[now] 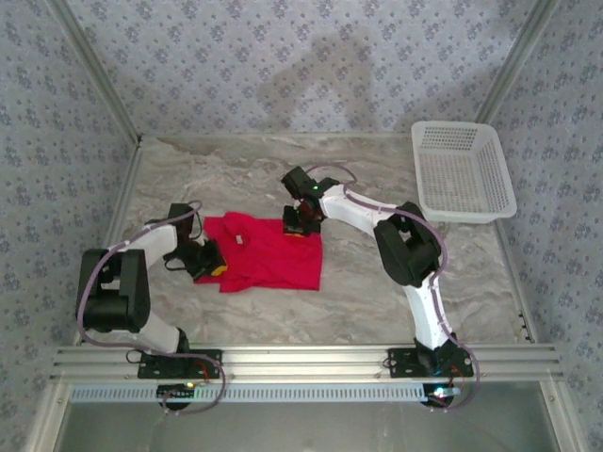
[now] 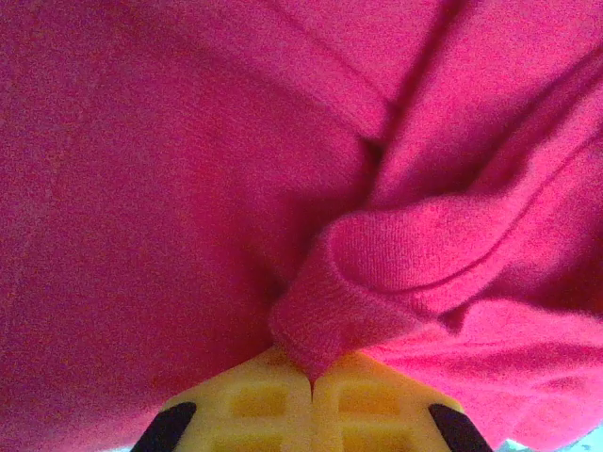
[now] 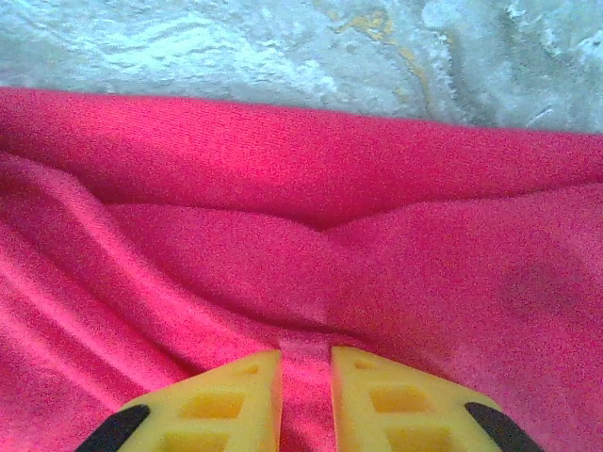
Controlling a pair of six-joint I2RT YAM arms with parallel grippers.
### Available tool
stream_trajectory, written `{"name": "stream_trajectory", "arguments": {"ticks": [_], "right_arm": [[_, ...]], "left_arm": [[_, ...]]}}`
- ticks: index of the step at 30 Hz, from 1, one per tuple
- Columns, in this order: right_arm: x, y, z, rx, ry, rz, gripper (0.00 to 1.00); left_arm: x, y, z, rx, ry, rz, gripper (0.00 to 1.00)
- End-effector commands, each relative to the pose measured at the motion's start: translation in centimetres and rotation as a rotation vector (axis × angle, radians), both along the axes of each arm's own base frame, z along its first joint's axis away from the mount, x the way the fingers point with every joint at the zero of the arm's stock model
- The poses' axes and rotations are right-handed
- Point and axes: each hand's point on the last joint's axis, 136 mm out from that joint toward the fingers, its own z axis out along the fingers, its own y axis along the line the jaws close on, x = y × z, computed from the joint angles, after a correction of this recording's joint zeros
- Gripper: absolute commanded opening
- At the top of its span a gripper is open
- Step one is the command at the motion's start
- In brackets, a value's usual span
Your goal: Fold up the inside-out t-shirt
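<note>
The inside-out t-shirt (image 1: 268, 254) is bright red and lies bunched on the marble table, with a small white tag (image 1: 239, 239) near its left part. My left gripper (image 1: 209, 262) is at the shirt's left edge. In the left wrist view its yellow fingers (image 2: 254, 405) are pressed together, and the left gripper (image 2: 311, 375) is shut, with a thick fold of the t-shirt (image 2: 188, 188) at its fingertips. My right gripper (image 1: 300, 226) is at the shirt's far right corner. In the right wrist view the right gripper (image 3: 306, 363) is part open over a ridge of the t-shirt (image 3: 311, 254) near its far hem.
A white plastic basket (image 1: 462, 169) stands at the back right of the table. Bare marble table (image 1: 236, 174) lies behind the shirt and also to its right (image 3: 283, 47). Patterned walls close in the back and both sides.
</note>
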Motion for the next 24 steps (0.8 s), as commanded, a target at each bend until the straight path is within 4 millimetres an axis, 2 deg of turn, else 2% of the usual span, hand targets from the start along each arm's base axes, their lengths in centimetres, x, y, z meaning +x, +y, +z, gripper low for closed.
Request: {"name": "stream_trajectory", "arguments": {"ticks": [1, 3, 5, 8, 10, 12, 14, 16, 18, 19, 20, 22, 24], "right_arm": [[-1.0, -2.5, -3.8, -0.13, 0.063, -0.036, 0.23], [-1.3, -5.5, -5.6, -0.222, 0.094, -0.1, 0.23], [-1.8, -8.9, -6.3, -0.29, 0.119, -0.173, 0.22], [-2.6, -13.0, -5.0, -0.348, 0.076, -0.246, 0.22], [-4.2, -14.0, -4.0, -0.336, 0.066, -0.262, 0.21], [-6.6, -13.9, -3.2, -0.299, 0.078, -0.253, 0.21], [-9.3, -12.2, -2.1, -0.254, 0.082, -0.208, 0.21], [-10.8, -10.0, -0.4, -0.218, 0.052, -0.146, 0.22], [-11.2, -8.2, 1.2, -0.194, 0.019, -0.095, 0.24], [-10.5, -7.2, 2.7, -0.169, -0.01, -0.073, 0.27], [-9.8, -6.7, 3.5, -0.159, -0.038, -0.036, 0.3], [-7.7, -6.0, 4.3, -0.125, -0.078, 0.0, 0.37], [-5.2, -4.2, 4.9, -0.032, -0.116, 0.079, 0.46]], "left_arm": [[3.5, 0.4, 4.2, 0.029, -0.141, 0.022, 0.0], [4.5, 0.8, 5.3, 0.051, -0.177, 0.038, 0.0], [5.4, 1.0, 5.8, 0.064, -0.191, 0.043, 0.0], [6.4, 1.7, 5.4, 0.107, -0.189, 0.042, 0.0], [6.9, 2.2, 4.5, 0.13, -0.166, 0.041, 0.0], [7.5, 2.3, 3.3, 0.136, -0.135, 0.026, 0.0], [8.5, 1.6, 2.2, 0.111, -0.109, 0.0, 0.0], [9.4, 0.6, 1.6, 0.095, -0.098, -0.036, 0.0], [10.3, -0.2, 1.6, 0.094, -0.097, -0.072, 0.02], [10.7, -0.6, 1.7, 0.098, -0.097, -0.087, 0.06], [11.2, -0.8, 1.9, 0.101, -0.106, -0.097, 0.13], [12.0, -1.0, 2.4, 0.103, -0.119, -0.104, 0.23], [12.6, -1.0, 3.0, 0.109, -0.136, -0.1, 0.26]]}}
